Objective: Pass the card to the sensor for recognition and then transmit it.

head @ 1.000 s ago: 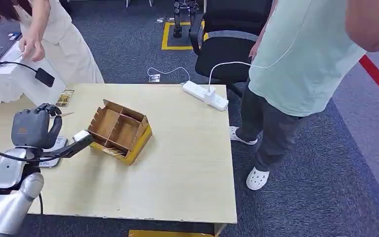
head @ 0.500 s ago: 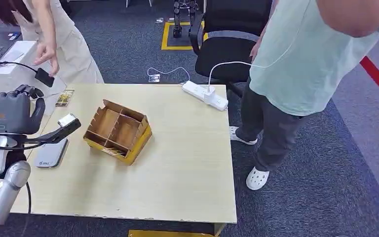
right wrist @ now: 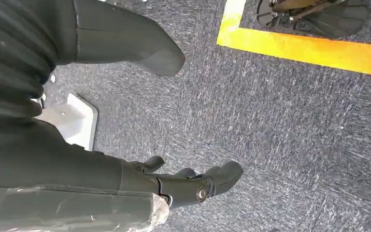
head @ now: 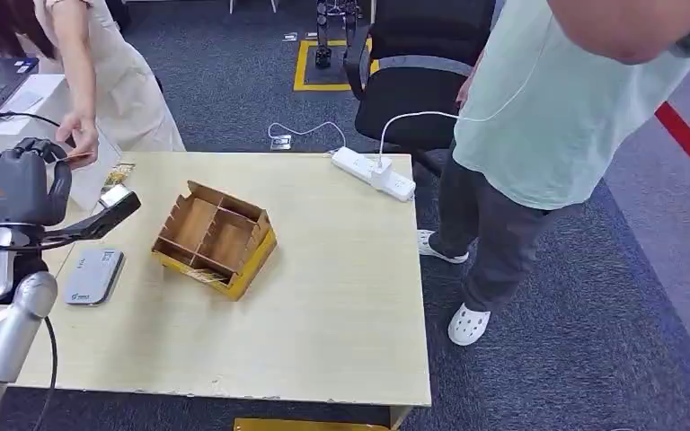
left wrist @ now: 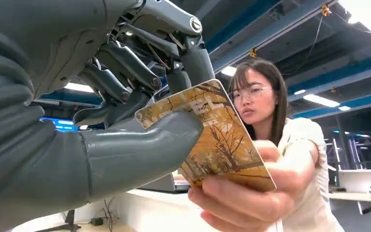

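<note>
Now the left robot hand [left wrist: 125, 125] is pinching the card [left wrist: 207, 137] at the surface's [head: 323, 296] ten o'clock corner, offering it to a person's hand [left wrist: 251, 198] already gripping its far edge.

- You can see a small dark mark low on the grey sensor [head: 93, 275] at the left of the head view, but it is too small to read.
- The card [left wrist: 211, 137] at the centre of the left wrist view shows you a tree picture and some pale marks near its upper edge; only the letters "EL" can be read.
- No other writing is readable.
</note>
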{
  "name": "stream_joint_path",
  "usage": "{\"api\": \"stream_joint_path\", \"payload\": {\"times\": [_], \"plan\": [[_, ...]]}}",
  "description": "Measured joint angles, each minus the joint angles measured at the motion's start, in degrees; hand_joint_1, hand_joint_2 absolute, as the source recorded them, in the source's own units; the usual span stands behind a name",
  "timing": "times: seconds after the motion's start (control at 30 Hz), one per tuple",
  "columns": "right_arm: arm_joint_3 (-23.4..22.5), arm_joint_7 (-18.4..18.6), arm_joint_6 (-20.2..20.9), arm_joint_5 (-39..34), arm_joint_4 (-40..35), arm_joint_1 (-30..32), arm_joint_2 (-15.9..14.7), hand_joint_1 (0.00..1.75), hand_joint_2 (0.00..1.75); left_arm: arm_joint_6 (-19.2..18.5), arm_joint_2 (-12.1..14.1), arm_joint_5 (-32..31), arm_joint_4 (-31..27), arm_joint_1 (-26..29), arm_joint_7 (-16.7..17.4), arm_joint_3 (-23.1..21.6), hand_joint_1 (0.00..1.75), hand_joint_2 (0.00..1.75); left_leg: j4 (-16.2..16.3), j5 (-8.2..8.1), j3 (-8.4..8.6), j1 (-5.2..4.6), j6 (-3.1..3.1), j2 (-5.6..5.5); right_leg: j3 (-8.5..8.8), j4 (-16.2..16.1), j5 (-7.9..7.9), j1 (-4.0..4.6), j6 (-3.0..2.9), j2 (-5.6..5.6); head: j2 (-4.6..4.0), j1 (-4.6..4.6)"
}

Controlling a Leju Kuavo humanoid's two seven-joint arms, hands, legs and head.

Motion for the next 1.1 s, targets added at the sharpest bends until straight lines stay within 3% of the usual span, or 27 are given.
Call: {"api": "stream_joint_path", "payload": {"times": [0.33,0.67,0.7,0.8,0.9,1.1], "plan": [[0.0,0.0,0.04,0.2,-0.02,-0.03,0.0,0.0,1.75,0.02,-0.37,0.0,1.9,-0.95,0.15,-0.02,1.75,1.75,0.0,0.0,0.0,0.0,0.0,0.07,-0.07,-0.01,0.0,0.0,0.0,0.08,0.0,0.0],[0.0,0.0,0.07,0.44,-0.04,-0.41,0.22,0.0,1.75,1.68,-2.97,2.43,11.19,-10.21,-1.1,-0.5,1.75,1.75,0.02,0.05,-0.05,0.0,0.01,0.09,-0.08,0.0,0.08,0.0,0.02,0.1,0.0,0.02],[0.0,-0.02,0.07,0.44,-0.04,-0.42,0.26,0.0,1.75,1.86,-3.19,2.38,11.63,-10.65,-0.94,-0.61,0.0,1.75,0.02,0.04,-0.05,0.0,0.01,0.1,-0.08,-0.01,0.08,0.0,0.02,0.11,0.0,0.0],[0.0,-0.02,0.07,0.44,-0.04,-0.44,0.37,0.0,1.75,2.03,-3.98,3.79,12.72,-11.41,-1.69,-1.09,0.0,1.75,0.02,0.04,-0.05,-0.01,0.01,0.1,-0.08,-0.01,0.08,-0.01,0.02,0.11,0.0,0.02],[0.0,-0.04,0.04,0.46,-0.04,-0.43,0.39,0.0,1.75,1.18,-5.01,12.12,13.11,-11.27,-4.66,-1.14,0.0,1.75,0.02,0.04,-0.07,-0.01,0.01,0.1,-0.08,-0.01,0.08,-0.01,0.02,0.11,0.0,0.02],[-0.2,-0.11,0.04,0.57,-0.02,-0.23,0.39,0.0,1.75,1.42,-5.38,13.92,13.11,-10.13,-4.2,-1.14,0.0,1.75,0.02,0.04,-0.07,-0.01,0.01,0.09,-0.08,0.0,0.08,-0.01,0.02,0.1,0.0,0.02]]}}
